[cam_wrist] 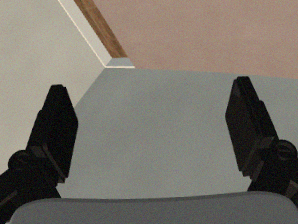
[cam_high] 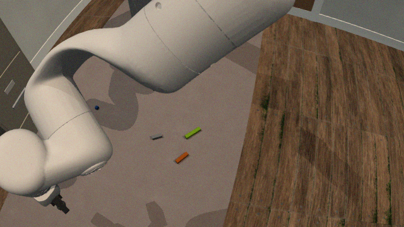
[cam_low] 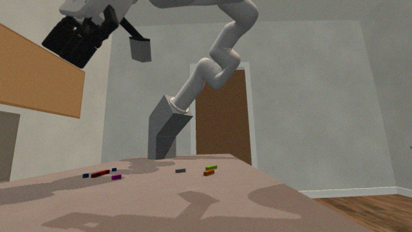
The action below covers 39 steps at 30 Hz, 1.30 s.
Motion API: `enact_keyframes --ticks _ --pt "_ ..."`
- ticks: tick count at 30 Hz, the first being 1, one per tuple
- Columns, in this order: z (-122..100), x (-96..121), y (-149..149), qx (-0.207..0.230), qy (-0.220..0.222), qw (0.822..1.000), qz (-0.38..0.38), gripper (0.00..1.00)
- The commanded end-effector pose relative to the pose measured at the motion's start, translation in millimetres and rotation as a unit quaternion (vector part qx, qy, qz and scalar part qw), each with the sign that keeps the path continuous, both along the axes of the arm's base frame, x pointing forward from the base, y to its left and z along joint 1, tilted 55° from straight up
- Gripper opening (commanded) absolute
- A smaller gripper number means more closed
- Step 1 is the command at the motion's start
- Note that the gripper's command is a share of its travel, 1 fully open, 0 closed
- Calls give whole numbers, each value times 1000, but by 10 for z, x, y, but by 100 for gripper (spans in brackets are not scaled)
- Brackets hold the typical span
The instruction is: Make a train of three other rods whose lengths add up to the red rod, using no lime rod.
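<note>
1. Gripper: wide open, with nothing between its fingers. I see it raised well above the counter, tilted rather than pointing straight down.

2. Rods for the train, by my reckoning: orange, magenta and one blue, since four, two and one make seven. None of these is joined to another.

3. Orange rod: flat on the counter. In the top view it lies to the right of the gripper and somewhat up the frame, its long axis slanting from lower left to upper right. I judge it a sensible anchor, its slant setting the line.

4. Magenta rod: beside the red rod, apart from it, in the exterior view; the arm hides both from above. One blue rod lies beyond; another blue rod lies off the red rod's left end.

5. Coming move, as I judge it: lower and level the gripper over the magenta rod, then turn the fingers across its long axis. The wrist view shows no rod, so I must re-aim first.

6. Hazard: the lime rod and grey rod lie near the orange; the train needs clearance from both.
</note>
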<state>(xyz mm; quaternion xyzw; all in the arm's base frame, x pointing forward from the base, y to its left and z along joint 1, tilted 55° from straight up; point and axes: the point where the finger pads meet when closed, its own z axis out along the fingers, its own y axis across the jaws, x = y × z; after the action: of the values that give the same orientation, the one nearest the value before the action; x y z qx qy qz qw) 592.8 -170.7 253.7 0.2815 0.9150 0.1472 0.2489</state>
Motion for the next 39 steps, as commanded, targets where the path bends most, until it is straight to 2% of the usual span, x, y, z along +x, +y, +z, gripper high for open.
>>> enact_keyframes --ticks 1,22,26,32,34,36,39 --pt "17 -2 -27 -1 -1 1000 -2 100" --pt "-17 -7 -26 9 2 1000 -12 100" --pt "-153 -25 -24 47 16 997 -52 100" --pt "-401 -65 -16 116 45 984 -128 100" --pt "-401 -65 -16 116 45 984 -128 100" --pt "-534 -89 -9 153 61 972 -169 100" --pt "-625 -107 -3 179 72 961 -198 100"
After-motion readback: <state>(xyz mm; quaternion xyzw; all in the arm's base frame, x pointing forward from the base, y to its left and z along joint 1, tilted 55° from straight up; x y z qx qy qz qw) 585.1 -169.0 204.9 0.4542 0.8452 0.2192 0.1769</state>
